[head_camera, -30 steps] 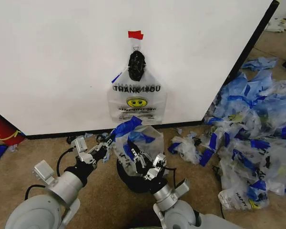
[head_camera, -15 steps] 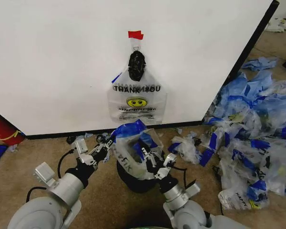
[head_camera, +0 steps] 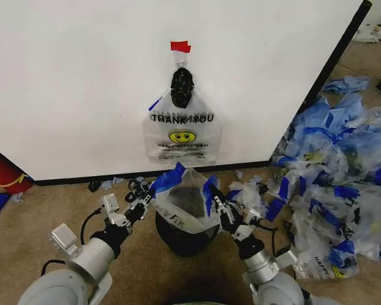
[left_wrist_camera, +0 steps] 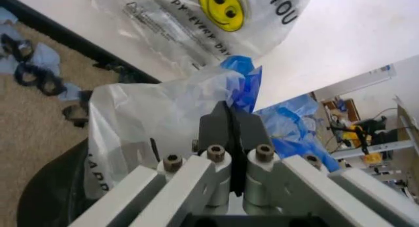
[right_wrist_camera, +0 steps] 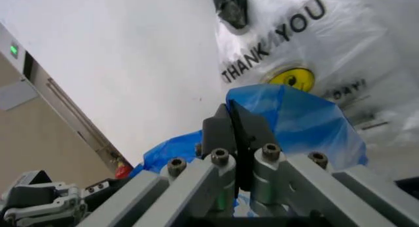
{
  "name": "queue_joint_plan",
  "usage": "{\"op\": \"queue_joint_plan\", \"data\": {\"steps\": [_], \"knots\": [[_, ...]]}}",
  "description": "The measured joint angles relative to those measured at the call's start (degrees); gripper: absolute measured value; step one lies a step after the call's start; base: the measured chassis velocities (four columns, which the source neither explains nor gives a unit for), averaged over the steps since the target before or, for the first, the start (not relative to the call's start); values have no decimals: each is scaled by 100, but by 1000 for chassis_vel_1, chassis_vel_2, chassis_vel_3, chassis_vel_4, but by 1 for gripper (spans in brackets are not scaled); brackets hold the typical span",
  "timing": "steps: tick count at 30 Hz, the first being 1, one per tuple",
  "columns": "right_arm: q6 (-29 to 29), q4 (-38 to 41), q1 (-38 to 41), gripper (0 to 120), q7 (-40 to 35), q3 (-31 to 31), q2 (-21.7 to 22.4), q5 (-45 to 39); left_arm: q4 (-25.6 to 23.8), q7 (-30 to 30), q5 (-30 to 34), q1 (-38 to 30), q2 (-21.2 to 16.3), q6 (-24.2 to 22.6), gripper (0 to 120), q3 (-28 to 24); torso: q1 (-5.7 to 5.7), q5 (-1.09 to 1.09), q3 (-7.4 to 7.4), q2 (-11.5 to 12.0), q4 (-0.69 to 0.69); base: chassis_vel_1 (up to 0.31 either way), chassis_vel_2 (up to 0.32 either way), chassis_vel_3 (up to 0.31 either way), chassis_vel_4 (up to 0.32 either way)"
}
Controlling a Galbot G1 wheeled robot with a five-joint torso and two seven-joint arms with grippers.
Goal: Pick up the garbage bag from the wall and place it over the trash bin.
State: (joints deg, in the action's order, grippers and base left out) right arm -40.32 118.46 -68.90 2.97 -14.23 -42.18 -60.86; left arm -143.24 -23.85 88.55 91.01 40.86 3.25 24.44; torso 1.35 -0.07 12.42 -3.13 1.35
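A clear garbage bag (head_camera: 189, 198) with blue tape on its edges is stretched open over the black wire-mesh trash bin (head_camera: 178, 240). My left gripper (head_camera: 146, 194) is shut on its left edge and my right gripper (head_camera: 216, 202) is shut on its right edge. In the left wrist view, the left gripper (left_wrist_camera: 229, 123) pinches the bag (left_wrist_camera: 144, 114) beside the bin (left_wrist_camera: 46, 197). The right gripper (right_wrist_camera: 233, 120) clamps a blue-taped fold (right_wrist_camera: 295, 120). Another "THANK YOU" smiley bag (head_camera: 182, 130) hangs on the white wall (head_camera: 76, 82) under a black lump (head_camera: 181, 87) and red tape (head_camera: 180, 46).
A big mass of clear-and-blue bags (head_camera: 343, 171) covers the floor on the right, reaching close to the bin. A red object (head_camera: 3, 171) sits at the wall's left end. Small black and blue scraps (head_camera: 105, 185) lie along the wall's black base strip. Brown carpet lies open at the left front.
My right gripper has pulled its edge of the bag out to the right, spreading the mouth wide over the bin. The left gripper has held its edge with little movement.
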Motion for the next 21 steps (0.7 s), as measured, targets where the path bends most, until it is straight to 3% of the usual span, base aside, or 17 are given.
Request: {"op": "queue_joint_plan", "data": {"steps": [7, 21], "knots": [[-279, -278, -853, 0, 294, 590, -169, 181, 0, -58, -254, 300, 264, 2, 0, -105, 0, -1, 0, 0, 0, 0, 0, 0, 0], [-676, -907, -1390, 0, 769, 957, -494, 293, 323, 94, -753, 370, 669, 132, 0, -447, 0, -1, 0, 0, 0, 0, 0, 0, 0]]}}
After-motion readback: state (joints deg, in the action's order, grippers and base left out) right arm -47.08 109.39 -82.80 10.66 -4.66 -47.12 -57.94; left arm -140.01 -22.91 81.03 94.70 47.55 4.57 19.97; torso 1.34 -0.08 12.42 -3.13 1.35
